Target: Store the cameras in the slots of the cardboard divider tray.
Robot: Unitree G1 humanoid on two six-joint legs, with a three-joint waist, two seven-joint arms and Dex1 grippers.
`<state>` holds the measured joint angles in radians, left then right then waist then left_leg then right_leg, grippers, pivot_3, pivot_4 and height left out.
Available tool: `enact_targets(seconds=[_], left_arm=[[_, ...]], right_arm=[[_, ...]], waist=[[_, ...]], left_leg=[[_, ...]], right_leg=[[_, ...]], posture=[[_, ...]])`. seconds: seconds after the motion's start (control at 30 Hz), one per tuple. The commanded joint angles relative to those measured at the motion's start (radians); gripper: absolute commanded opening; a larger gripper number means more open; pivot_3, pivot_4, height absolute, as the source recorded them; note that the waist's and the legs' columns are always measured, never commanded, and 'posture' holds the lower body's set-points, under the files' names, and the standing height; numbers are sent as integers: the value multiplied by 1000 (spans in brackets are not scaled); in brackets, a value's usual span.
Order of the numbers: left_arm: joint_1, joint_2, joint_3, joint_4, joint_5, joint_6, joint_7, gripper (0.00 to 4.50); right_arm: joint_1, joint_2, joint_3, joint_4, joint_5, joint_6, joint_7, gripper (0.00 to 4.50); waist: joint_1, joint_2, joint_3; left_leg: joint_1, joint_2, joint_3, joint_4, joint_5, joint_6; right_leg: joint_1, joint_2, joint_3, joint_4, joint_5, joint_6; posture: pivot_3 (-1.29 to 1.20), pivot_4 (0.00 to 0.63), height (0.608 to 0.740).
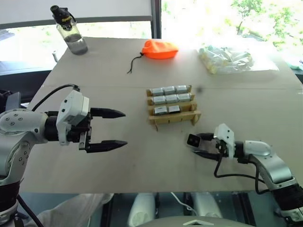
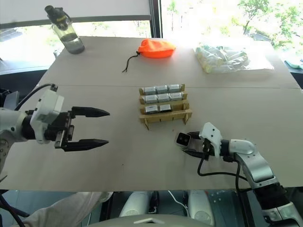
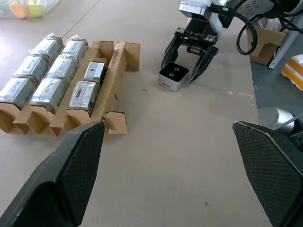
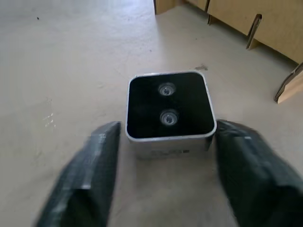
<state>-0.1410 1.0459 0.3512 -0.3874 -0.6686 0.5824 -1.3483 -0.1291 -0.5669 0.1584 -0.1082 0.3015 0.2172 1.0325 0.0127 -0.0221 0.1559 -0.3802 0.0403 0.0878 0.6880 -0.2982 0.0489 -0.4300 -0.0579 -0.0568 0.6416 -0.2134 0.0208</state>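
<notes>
A loose camera (image 4: 169,111), silver-sided with a black lens face, rests on the table just in front of the cardboard divider tray (image 1: 175,119). My right gripper (image 1: 196,144) is low over the table, with one finger against each side of this camera. The tray's two rear rows hold several wrapped silver-grey cameras (image 1: 169,90), and its nearest row holds two, with a free slot at its right end. Off to the left of the tray, my left gripper (image 1: 125,127) hangs above the table, open and holding nothing. In the left wrist view the tray (image 3: 116,56) and the gripped camera (image 3: 173,75) lie ahead of those fingers.
A clear water bottle (image 1: 71,30) stands at the far left corner. An orange drawstring pouch (image 1: 160,49) lies behind the tray. A plastic bag of pale cylinders (image 1: 227,59) sits at the far right. The table's near edge runs just below both grippers.
</notes>
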Motion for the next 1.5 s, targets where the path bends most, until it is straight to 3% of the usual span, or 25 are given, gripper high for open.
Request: enact_targets(seconds=[0.03,0.2,0.33,0.53,0.73,1.1,1.5], left_arm=[[-24,25,-4,-25,-15,-6,5,4500],[-93,-23,-69,-24,-39,22,64,4500],[-221,-91,-177,33,-19,92,170,4500],[-475,-285,-340,185,-70,218,208,4500],[-587,-416,-469,318,-4,221,198,4500],[-624,-425,-490,364,19,221,142,4500],[-613,-429,-500,332,11,249,129,4500]], right_arm=[[1,3,-20,-37,16,-9,-8,1837],[19,-7,-28,-69,-11,-35,-40,1837],[7,-97,-2,-131,-169,-166,-51,1837],[-111,-116,-9,-229,-302,-335,-124,1837],[-246,-109,13,-256,-454,-440,-202,1837],[-250,-115,22,-269,-554,-569,-270,1837],[-288,-108,68,-257,-551,-623,-256,1837]], waist=[[0,0,0],[3,0,0],[1,0,0],[-2,0,0],[-2,0,0],[-1,-1,0],[-1,-1,0]], left_leg=[[0,0,0,0,0,0],[0,0,1,0,0,0],[-1,-2,1,1,0,0],[0,-2,1,1,0,0],[-1,-2,1,1,1,-1],[-2,-2,1,1,1,-1],[-2,-2,1,1,1,-1]], right_leg=[[0,0,0,0,0,0],[0,0,1,-1,0,0],[0,-1,1,0,0,0],[0,2,1,0,0,1],[-1,3,2,0,0,0],[-1,2,1,0,0,0],[-1,1,1,0,0,0]], posture=[[0,150,740],[0,150,740],[0,150,740],[0,150,740],[0,150,740],[0,150,740],[0,150,740]])
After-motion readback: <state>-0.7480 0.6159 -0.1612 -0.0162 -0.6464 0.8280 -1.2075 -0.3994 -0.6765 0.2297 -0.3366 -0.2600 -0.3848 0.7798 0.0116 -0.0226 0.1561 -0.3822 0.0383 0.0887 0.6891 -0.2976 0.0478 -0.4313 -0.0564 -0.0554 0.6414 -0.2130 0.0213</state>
